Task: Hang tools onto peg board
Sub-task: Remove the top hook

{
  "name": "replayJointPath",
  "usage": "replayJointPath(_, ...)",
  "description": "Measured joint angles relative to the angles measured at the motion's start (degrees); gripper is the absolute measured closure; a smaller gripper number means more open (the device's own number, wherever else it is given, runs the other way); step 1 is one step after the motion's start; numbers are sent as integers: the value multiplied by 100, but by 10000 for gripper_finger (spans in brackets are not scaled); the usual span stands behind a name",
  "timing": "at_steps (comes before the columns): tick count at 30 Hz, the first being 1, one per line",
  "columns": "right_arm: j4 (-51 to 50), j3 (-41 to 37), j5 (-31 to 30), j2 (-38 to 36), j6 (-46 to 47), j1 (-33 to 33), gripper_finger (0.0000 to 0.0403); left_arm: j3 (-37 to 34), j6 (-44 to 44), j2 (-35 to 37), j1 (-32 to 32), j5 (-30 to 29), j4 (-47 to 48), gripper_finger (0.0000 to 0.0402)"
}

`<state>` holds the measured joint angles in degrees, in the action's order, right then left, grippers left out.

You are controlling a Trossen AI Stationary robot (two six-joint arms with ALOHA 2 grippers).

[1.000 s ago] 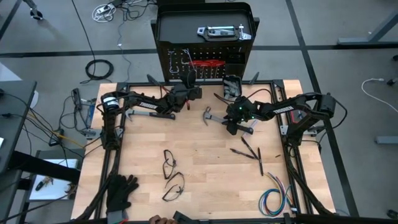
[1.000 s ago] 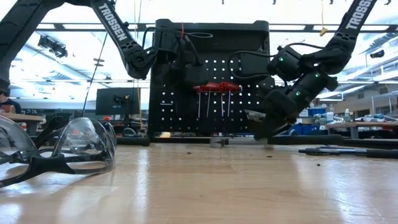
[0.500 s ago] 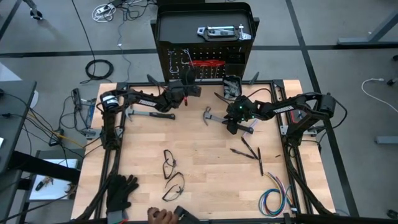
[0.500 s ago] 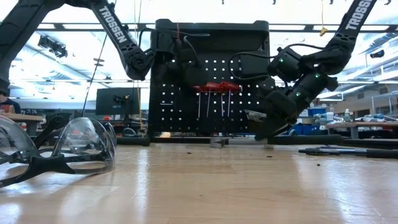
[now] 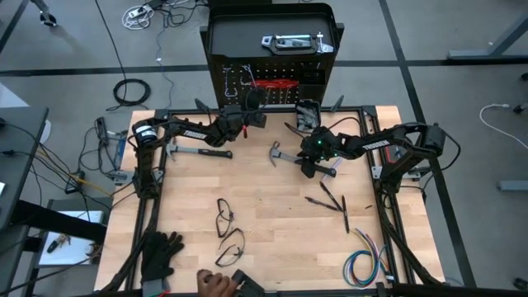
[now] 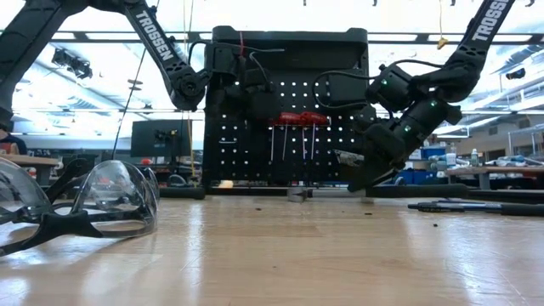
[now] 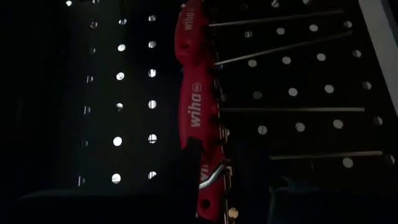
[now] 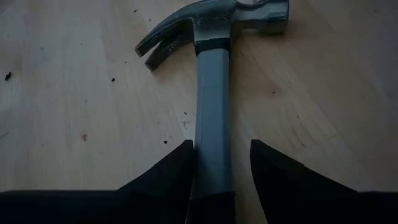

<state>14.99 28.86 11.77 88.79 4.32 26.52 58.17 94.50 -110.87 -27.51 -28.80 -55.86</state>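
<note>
The peg board (image 5: pixel 272 87) stands upright at the table's far edge, and red-handled screwdrivers (image 7: pixel 196 99) hang on it in a row. My left gripper (image 5: pixel 247 112) is level and right up against the board beside those handles; it is dark there. A steel hammer (image 8: pixel 211 74) lies on the wood, and my right gripper (image 8: pixel 221 155) is part open around its handle. A second hammer (image 5: pixel 194 153) lies flat at the far left of the table. My right gripper has the hammer's handle between its two fingers, where the steel shaft meets the black grip (image 8: pixel 211 186). The fingers slant down from the table's right side, and the handle runs out between them. Shadow hides the exact spot. The hammer head (image 8: pixel 214 22) lies on the table.
Safety glasses (image 5: pixel 224 219) lie mid-table. Black slender tools (image 5: pixel 330 198) lie on the right, black gloves (image 5: pixel 161 252) at the near left and a wire bundle (image 5: pixel 363 264) at the near right. A person's hand (image 5: pixel 216 285) shows at the near edge. A silver tool (image 5: pixel 293 41) lies on top of the board's stand.
My left gripper has moved a little toward the peg board and rolled about its own axis. A person's hand has come further in at the table's near edge. The hammer at my right gripper has not moved.
</note>
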Motion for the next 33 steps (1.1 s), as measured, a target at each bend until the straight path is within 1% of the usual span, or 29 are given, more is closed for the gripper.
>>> replayJointPath(3, -1, 0, 0, 0, 0, 0, 238, 0, 16, 0, -45, -3, -7, 346)
replayJointPath(9, -1, 0, 0, 0, 0, 0, 238, 0, 416, 0, -54, -26, -46, 390)
replayJointPath(15, -1, 0, -2, 0, 0, 0, 238, 0, 384, 0, -39, -79, -226, 397)
replayJointPath(23, -2, 0, -2, 2, 0, 0, 238, -2, -540, 2, 69, -166, -595, 398)
replayJointPath(27, -1, 0, -4, 2, 0, 2, 238, -2, -949, 7, 148, -277, -612, 399)
replayJointPath(33, -3, 0, -4, 2, 0, 4, 238, -2, -1932, 13, 214, -325, -613, 400)
